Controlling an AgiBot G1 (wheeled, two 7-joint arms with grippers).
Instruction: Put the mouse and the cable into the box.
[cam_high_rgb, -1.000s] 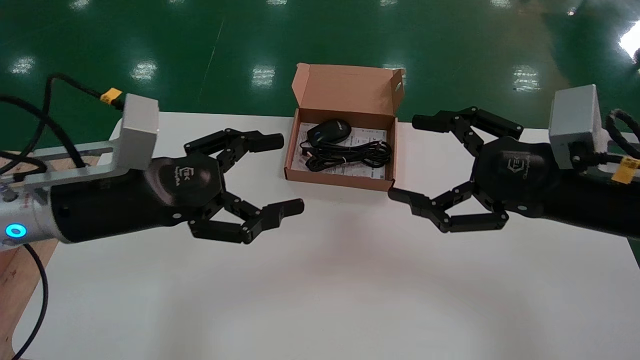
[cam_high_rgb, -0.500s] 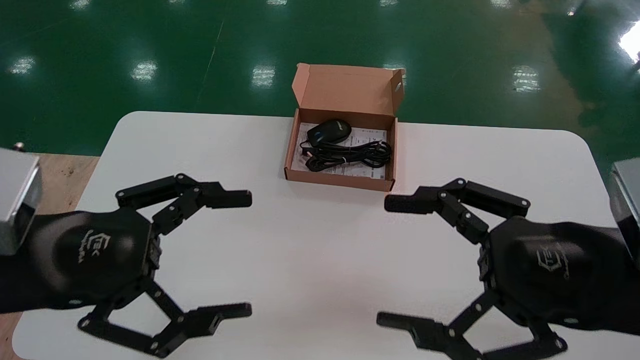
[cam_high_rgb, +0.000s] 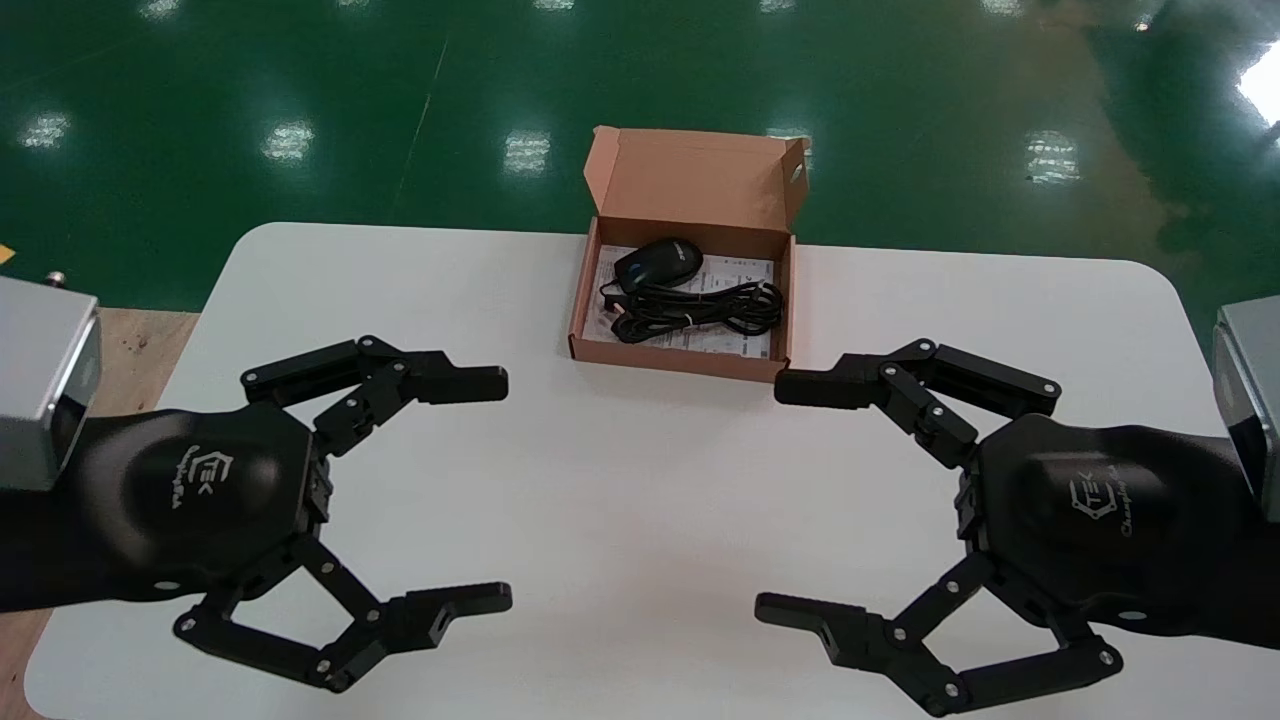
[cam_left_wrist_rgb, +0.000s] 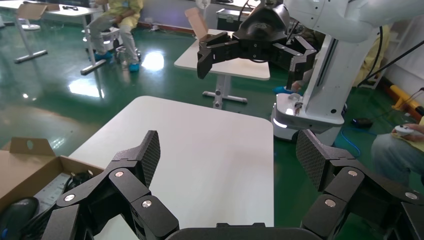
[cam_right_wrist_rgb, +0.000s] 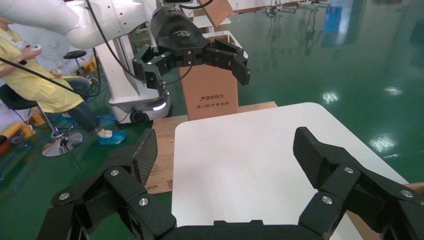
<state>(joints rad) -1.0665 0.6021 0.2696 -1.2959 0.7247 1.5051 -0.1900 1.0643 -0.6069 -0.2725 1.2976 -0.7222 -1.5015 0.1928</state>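
Note:
An open cardboard box (cam_high_rgb: 672, 359) stands at the table's far middle, its lid upright. Inside it lie a black mouse (cam_high_rgb: 658, 263) and a coiled black cable (cam_high_rgb: 697, 309) on a printed sheet. My left gripper (cam_high_rgb: 497, 490) hovers open and empty over the near left of the table, well short of the box. My right gripper (cam_high_rgb: 776, 498) mirrors it on the near right, also open and empty. The left wrist view shows the box (cam_left_wrist_rgb: 31, 161) and mouse (cam_left_wrist_rgb: 13, 210) off to the side of its wide-apart fingers (cam_left_wrist_rgb: 150, 151).
The white table (cam_high_rgb: 640, 480) is bare between the two grippers. A wooden pallet (cam_high_rgb: 120, 340) lies beyond the table's left edge, and green floor surrounds it. The right wrist view shows a tall cardboard carton (cam_right_wrist_rgb: 209, 90) standing past the table.
Both arms have drawn back from either side of the box to the near part of the table. Both grippers stayed open, and the mouse and cable did not move.

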